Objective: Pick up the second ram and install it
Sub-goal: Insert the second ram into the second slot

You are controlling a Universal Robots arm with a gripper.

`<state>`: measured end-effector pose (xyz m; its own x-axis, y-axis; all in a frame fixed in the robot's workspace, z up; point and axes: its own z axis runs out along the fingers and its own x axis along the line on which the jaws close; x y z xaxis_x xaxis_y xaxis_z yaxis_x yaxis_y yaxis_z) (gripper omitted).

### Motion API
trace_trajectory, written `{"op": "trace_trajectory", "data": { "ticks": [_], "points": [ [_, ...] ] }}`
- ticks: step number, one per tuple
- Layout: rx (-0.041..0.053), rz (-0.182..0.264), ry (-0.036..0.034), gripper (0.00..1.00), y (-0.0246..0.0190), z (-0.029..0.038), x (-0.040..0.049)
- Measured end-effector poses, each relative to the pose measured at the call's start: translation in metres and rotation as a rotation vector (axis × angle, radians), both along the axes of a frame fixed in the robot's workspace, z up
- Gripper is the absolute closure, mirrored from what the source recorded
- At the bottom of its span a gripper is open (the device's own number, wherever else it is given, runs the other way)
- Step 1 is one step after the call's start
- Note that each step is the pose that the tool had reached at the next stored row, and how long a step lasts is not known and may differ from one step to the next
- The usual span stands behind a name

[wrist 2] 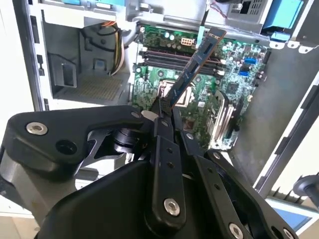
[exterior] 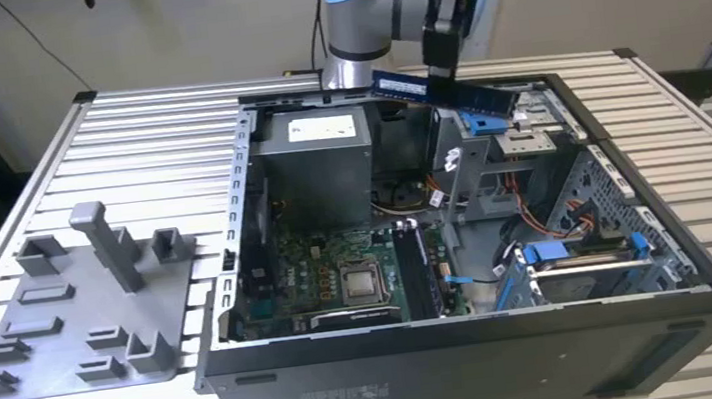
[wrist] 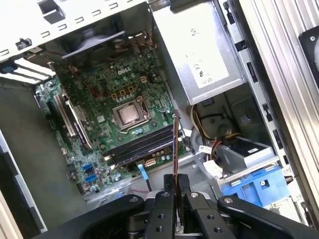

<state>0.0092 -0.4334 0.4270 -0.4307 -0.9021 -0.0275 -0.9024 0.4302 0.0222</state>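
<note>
Jaws of the gripper [wrist 2: 167,113] are pinching the second ram [wrist 2: 193,67] near its middle, so the tool is closed tight on the stick. The rest of the stick is poking out past the jaws. It is hanging in the air above the open computer case [exterior: 479,331] and is touching nothing but the gripper. The green board [wrist: 99,99] with its long memory slots [wrist: 142,144] is lying well below it, down inside the case. The gray holder blocks [exterior: 74,312] are sitting on the table [exterior: 147,133] at the exterior view's left, well apart from the stick.

I am guessing the stick is very light, thin and stiff, because it is not drooping at all while only its middle is being held. I am also thinking it is easy to hurt. Little black chips are sitting on its flat sides, and its slot edge is likely delicate too. The safest hold, I am guessing, is on the two flat sides near a short end, keeping off the slot edge. Being held near the middle only, it could be tipping or twisting if something is pushing on either end.
</note>
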Motion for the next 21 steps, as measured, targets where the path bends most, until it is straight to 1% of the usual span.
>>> {"op": "trace_trajectory", "data": {
  "ticks": [11, 21],
  "points": [
    [-0.0004, -0.123, 0.0001, 0.86, 0.0, -0.0022, 0.0],
    [-0.0006, -0.225, 0.0, 0.86, 0.0, -0.0042, 0.0]
  ]
}}
